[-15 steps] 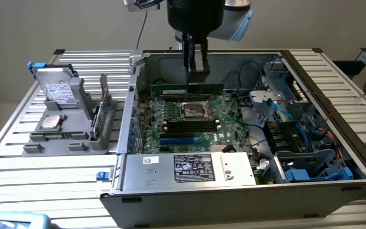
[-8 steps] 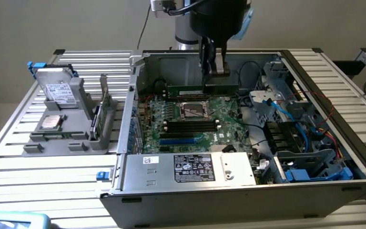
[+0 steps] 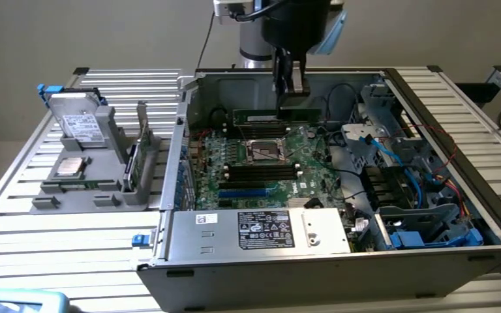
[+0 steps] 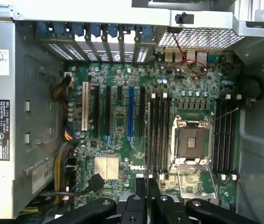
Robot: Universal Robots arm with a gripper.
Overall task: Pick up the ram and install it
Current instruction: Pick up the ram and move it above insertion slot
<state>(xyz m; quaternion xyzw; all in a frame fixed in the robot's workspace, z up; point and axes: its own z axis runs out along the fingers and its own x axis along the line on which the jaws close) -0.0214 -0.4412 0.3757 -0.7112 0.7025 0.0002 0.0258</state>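
The open computer case (image 3: pixel 320 277) lies on its side, so its board (image 3: pixel 233 156) faces me. My gripper (image 3: pixel 289 101) is clenched on the one ram (image 3: pixel 255 116), held level just beyond the processor socket (image 3: pixel 266 149), probably to line up with the two slot banks (image 3: pixel 263 171) flanking that socket.

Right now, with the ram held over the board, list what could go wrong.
The gripper holds the ram above the motherboard; a slight tilt or offset could seat it on a slot wall rather than in a memory slot. The CPU socket lies right beside those slots; a slip could strike it.
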